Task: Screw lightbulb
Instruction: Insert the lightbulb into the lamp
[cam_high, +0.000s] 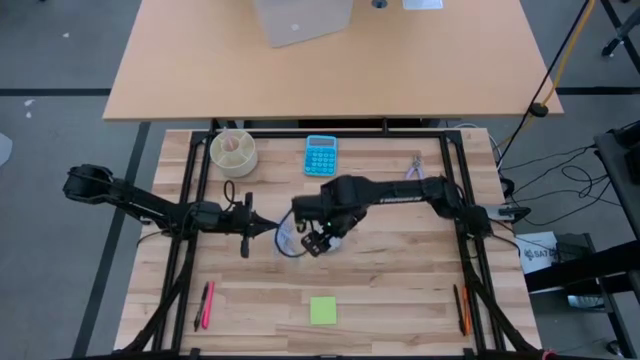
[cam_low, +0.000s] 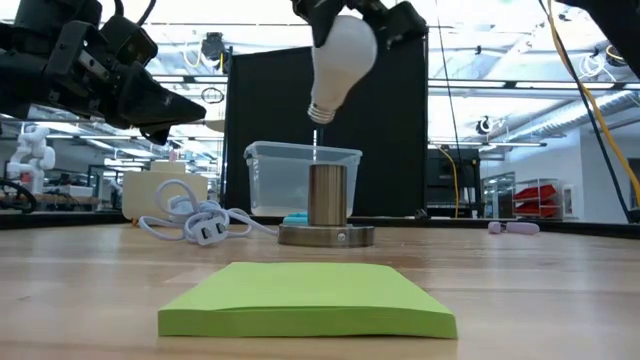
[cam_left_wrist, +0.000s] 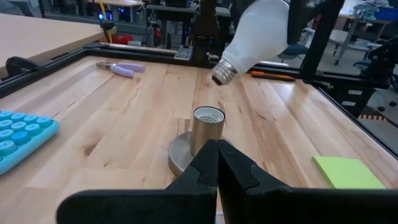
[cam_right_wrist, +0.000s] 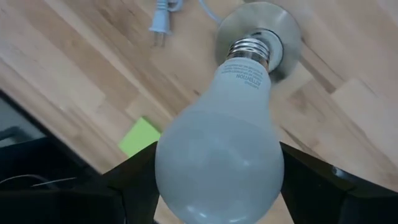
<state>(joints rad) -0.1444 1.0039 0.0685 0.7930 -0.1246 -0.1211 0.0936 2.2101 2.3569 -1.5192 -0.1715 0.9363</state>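
Note:
The white lightbulb (cam_low: 342, 55) hangs in the air, tilted, its silvery screw base (cam_low: 320, 110) pointing down just above the open top of the metal socket (cam_low: 327, 195). The socket stands upright on a round grey disc (cam_low: 327, 236) on the table. My right gripper (cam_right_wrist: 219, 163) holds the bulb's globe from above. My left gripper (cam_left_wrist: 217, 167) is shut, holds nothing, and hovers level a short way from the socket (cam_left_wrist: 208, 124). A white cord with a plug (cam_low: 195, 222) lies beside the disc. My right gripper pinches the bulb's wide frosted globe (cam_right_wrist: 186, 168) between its two fingers, one on each side. The fingers (cam_right_wrist: 130, 177) come from above, pointing steeply down. The bulb hangs below them, lifted clear, tilted, with its screw base (cam_right_wrist: 252, 50) over the socket and apart from it.
A green pad of sticky notes (cam_high: 323, 310) lies near the front edge. A blue calculator (cam_high: 321, 155), a round beige holder (cam_high: 233, 150) and a purple tool (cam_high: 415, 168) lie at the back. Pens (cam_high: 206, 304) lie at the front left, and another pen (cam_high: 462, 308) at the front right.

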